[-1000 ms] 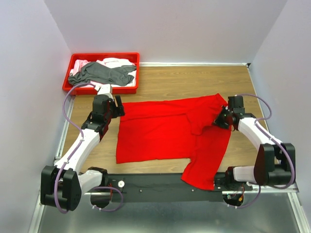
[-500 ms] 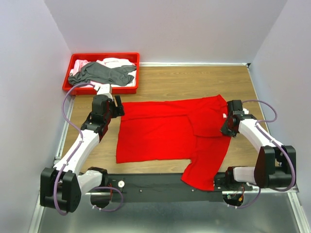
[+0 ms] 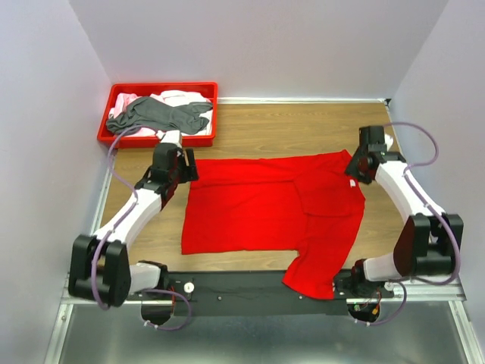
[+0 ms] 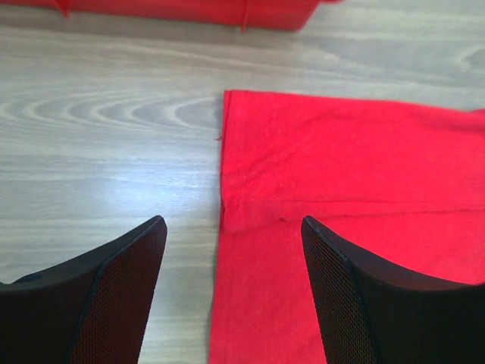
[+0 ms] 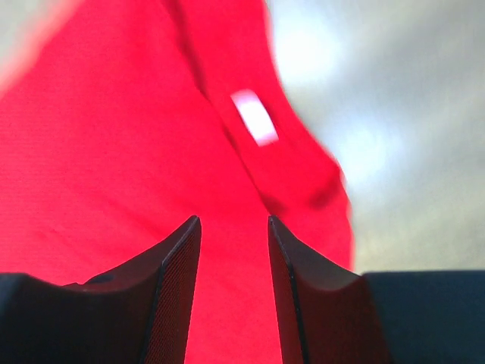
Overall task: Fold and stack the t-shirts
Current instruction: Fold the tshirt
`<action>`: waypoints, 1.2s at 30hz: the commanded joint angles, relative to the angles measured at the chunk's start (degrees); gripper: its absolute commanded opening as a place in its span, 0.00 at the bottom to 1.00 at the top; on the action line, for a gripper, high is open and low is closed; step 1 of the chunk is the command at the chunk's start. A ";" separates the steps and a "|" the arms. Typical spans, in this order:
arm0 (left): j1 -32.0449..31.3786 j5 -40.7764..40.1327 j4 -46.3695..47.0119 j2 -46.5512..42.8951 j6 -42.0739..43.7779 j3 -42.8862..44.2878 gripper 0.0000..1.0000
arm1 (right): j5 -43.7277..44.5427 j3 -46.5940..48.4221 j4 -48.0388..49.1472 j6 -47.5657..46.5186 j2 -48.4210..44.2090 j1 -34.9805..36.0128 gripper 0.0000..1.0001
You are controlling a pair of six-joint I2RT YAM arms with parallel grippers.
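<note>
— Red cloth lies flatter than it did a second ago, no? The red t-shirt (image 3: 258,208) had a flap doubled over on its right side.

— Yes. The right gripper (image 3: 355,168) has carried that flap outward and moved to the far right corner. Its jaws now stand narrowly parted over the cloth, apparently holding nothing, though the wrist view is blurred. The left gripper (image 3: 179,163) is still at the far left corner, jaws wide and empty, with the hem edge beneath them.

— So what does that mean for the job?

— I'd judge the spreading about done and the folding already begun. The grey t-shirt (image 3: 159,114) and the pale ones (image 3: 180,96) are waiting in the tray (image 3: 163,89).

— Which way does the red one point?

— Its long axis runs left to right across the worktop (image 3: 303,125). The neck label (image 3: 352,184) is at the right end, so the collar faces right and the hem left. One sleeve (image 3: 314,273) droops over the near edge.
</note>
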 commanded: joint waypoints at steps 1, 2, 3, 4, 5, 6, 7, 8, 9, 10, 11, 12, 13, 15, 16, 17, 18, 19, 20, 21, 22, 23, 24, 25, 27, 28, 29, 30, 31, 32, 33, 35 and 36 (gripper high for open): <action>-1.83 1.26 -3.64 8.97 -0.37 6.88 0.77 | 2.30 7.57 6.69 -5.08 8.68 -0.38 0.47; -2.44 1.08 -4.17 12.29 -0.54 8.04 0.76 | 2.13 8.45 7.93 -5.52 10.37 -0.55 0.44; -2.79 0.99 -4.52 13.72 -0.54 9.18 0.75 | 1.08 9.25 9.51 -6.13 11.86 -0.73 0.43; -3.15 0.47 -5.05 15.04 -0.54 11.20 0.74 | -0.23 10.47 10.92 -6.49 13.53 -0.73 0.42; -3.58 0.21 -5.22 17.49 -0.54 12.17 0.74 | -2.77 11.18 13.19 -6.23 16.25 -3.08 0.41; -3.85 -0.23 -5.40 18.64 -0.46 13.05 0.73 | -4.19 11.71 14.26 -6.14 17.93 -3.89 0.40; -4.46 -0.85 -5.75 19.96 -0.46 14.98 0.72 | -5.33 12.41 15.14 -5.61 19.33 -4.59 0.38; -4.64 -1.03 -5.93 22.49 -0.28 15.78 0.71 | -7.26 13.98 16.46 -5.44 20.57 -5.90 0.37; -5.08 -1.20 -6.36 23.74 -0.11 17.18 0.71 | -7.89 14.78 16.99 -5.26 23.28 -6.35 0.37; -5.00 -0.86 -6.63 24.97 0.24 17.80 0.70 | -8.33 15.66 17.43 -5.26 24.43 -6.79 0.37; -5.08 -0.42 -6.63 26.29 0.51 18.33 0.70 | -9.12 17.50 17.96 -5.43 25.84 -7.14 0.37; -5.08 -0.41 -6.89 28.30 0.69 18.60 0.70 | -9.91 18.56 18.22 -5.69 26.90 -7.76 0.37; -5.08 -0.59 -6.90 29.10 0.77 18.95 0.69 | -10.61 19.53 18.49 -6.83 29.08 -7.85 0.37; -4.99 -0.85 -6.98 31.21 0.95 19.04 0.68 | -13.33 22.33 19.02 -8.50 30.68 -7.85 0.35; -5.08 -0.85 -6.98 31.83 0.95 19.39 0.68 | -15.78 23.13 19.28 -9.64 32.17 -7.94 0.35; -5.00 -0.77 -7.07 32.97 1.12 19.56 0.68 | -15.80 24.19 19.46 -10.00 32.70 -7.94 0.35; -4.99 -0.76 -7.07 33.33 1.13 19.74 0.68 | -15.72 24.20 19.63 -10.27 33.32 -7.85 0.35; -4.99 -0.76 -7.25 33.68 1.13 20.00 0.68 | -15.63 24.72 19.98 -10.70 33.67 -7.85 0.35; -4.99 -0.85 -7.42 34.03 1.21 20.09 0.68 | -15.89 24.81 20.51 -10.88 34.46 -7.85 0.35; -5.08 -0.94 -7.42 34.21 1.30 20.18 0.68 | -16.06 25.42 20.60 -11.32 34.99 -7.85 0.35; -5.00 -1.11 -7.42 34.30 1.22 20.18 0.68 | -16.15 25.69 20.60 -11.41 35.52 -7.85 0.35; -5.08 -1.12 -7.51 34.38 1.39 20.09 0.68 | -16.50 25.78 20.69 -11.50 36.04 -7.85 0.35; -5.00 -1.12 -7.60 34.47 1.56 20.09 0.68 | -16.59 25.95 20.60 -11.67 36.74 -7.85 0.35; -5.08 -1.12 -7.60 34.56 1.57 20.09 0.68 | -16.16 26.04 20.60 -11.76 37.19 -7.85 0.35; -5.00 -1.12 -7.77 34.91 1.74 20.27 0.68 | -15.45 26.39 20.60 -12.20 38.50 -7.85 0.35; -5.08 -1.12 -7.95 34.91 1.74 20.27 0.68 | -15.63 26.74 20.60 -12.38 38.86 -7.85 0.35; -5.08 -1.12 -7.86 34.83 1.65 20.27 0.68 | -15.80 26.92 20.60 -12.55 39.21 -7.85 0.35; -5.08 -1.12 -7.86 34.91 1.74 20.27 0.68 | -16.50 27.09 20.60 -12.55 39.73 -7.85 0.33; -5.08 -1.12 -7.95 34.83 1.83 20.27 0.68 | -16.94 27.27 20.60 -12.38 40.00 -7.85 0.32; -5.00 -1.12 -7.95 34.82 1.83 20.27 0.68 | -17.55 27.62 20.69 -12.12 40.26 -7.94 0.31; -4.99 -1.12 -7.86 34.74 1.92 20.27 0.68 | -17.82 27.71 20.69 -11.68 40.53 -7.85 0.31; -5.08 -1.12 -7.95 34.82 2.09 20.27 0.68 | -18.17 27.97 20.78 -11.32 40.71 -7.85 0.29; -5.08 -1.20 -7.95 34.65 2.09 20.18 0.68 | -18.26 28.15 20.78 -11.06 40.79 -7.94 0.28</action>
